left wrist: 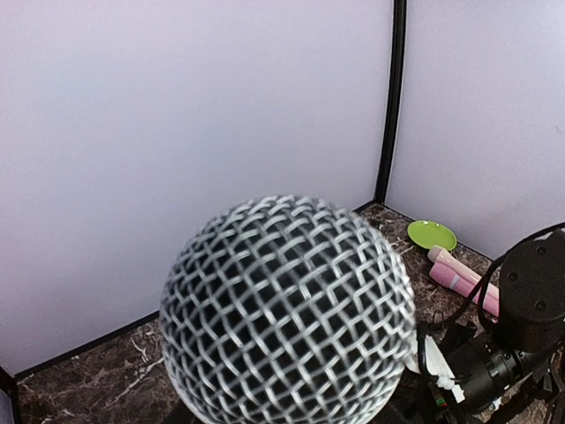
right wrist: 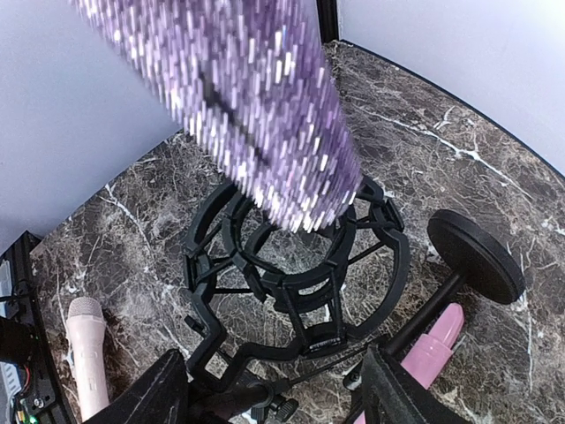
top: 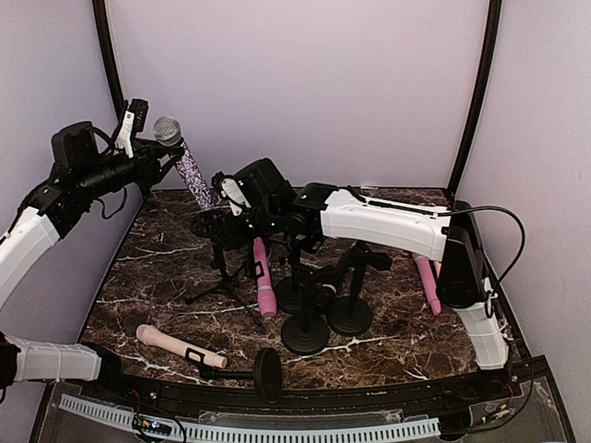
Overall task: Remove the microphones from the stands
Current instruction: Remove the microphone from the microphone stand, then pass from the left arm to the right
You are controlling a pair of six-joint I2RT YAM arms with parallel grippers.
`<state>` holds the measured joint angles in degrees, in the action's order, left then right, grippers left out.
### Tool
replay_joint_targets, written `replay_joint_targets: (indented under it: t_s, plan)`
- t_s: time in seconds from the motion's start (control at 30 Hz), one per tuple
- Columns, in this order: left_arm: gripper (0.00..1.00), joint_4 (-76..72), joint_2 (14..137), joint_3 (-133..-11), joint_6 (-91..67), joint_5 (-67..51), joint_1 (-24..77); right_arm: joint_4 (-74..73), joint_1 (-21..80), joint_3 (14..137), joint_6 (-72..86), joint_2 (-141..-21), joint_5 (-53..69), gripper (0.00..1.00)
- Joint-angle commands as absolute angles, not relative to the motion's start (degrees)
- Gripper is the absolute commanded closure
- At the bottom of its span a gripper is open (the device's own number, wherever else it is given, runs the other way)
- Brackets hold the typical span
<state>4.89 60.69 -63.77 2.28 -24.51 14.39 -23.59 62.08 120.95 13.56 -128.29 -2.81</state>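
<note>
The microphone point(top: 192, 171) has a silver mesh head and a purple glitter body. My left gripper point(top: 166, 155) is shut on it just below the head and holds it tilted in the air. Its mesh head point(left wrist: 287, 309) fills the left wrist view and hides my fingers there. Its lower end point(right wrist: 265, 132) hangs just above the ring of the black shock mount point(right wrist: 323, 340), clear of it. The mount point(top: 208, 224) sits on a tripod stand point(top: 226, 281). My right gripper point(right wrist: 275, 360) has its jaws wide, one on each side of the mount's lower bracket, not holding it point(top: 224, 210).
A pink microphone point(top: 265, 277) lies by the tripod. A beige one point(top: 175, 343) lies at front left, and pink ones point(top: 429, 281) at right. Round-base stands point(top: 305, 332) point(top: 351, 316) are in the middle. A green disc point(left wrist: 432, 235) lies at the back.
</note>
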Motion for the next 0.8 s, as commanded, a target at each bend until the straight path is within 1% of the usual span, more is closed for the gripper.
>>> replay_joint_targets:
  t_s: [0.0, 0.1, 0.17, 0.3, 0.4, 0.53, 0.67, 0.77]
  plan:
    - [1.0, 1.87, 57.64, -68.16, 0.76, -20.86, 14.41, -27.06, 62.31, 121.32, 11.98, -129.02, -2.51, 0.32]
    - [1.0, 2.06, 57.11, -68.53, 0.42, -20.26, 14.46, -26.39, 62.31, 122.07, 11.59, -128.55, -1.57, 0.31]
    - [1.0, 2.76, 57.23, -68.86, 0.29, -20.65, 14.42, -25.19, 62.18, 122.08, 11.08, -127.58, -0.31, 0.27]
    - [1.0, 4.56, 58.04, -69.34, 0.29, -22.59, 14.41, -22.6, 61.44, 122.88, 9.06, -124.88, 4.6, 0.16]
    - [1.0, 7.68, 59.5, -71.56, -1.05, -25.49, 14.41, -22.13, 59.8, 123.89, 8.81, -122.06, 7.8, 0.12]
    - [1.0, 10.85, 61.91, -74.19, -2.64, -32.89, 14.44, -18.01, 58.22, 118.02, 7.99, -115.59, 12.13, 0.03]
    - [1.0, 12.69, 63.63, -76.26, -3.25, -41.55, 14.48, -13.05, 57.13, 112.89, 7.13, -110.07, 19.2, 0.01]
    - [1.0, 13.38, 65.19, -78.09, -6.0, -47.3, 14.5, -11.32, 56.56, 112.6, 6.98, -108.59, 21.31, 0.01]
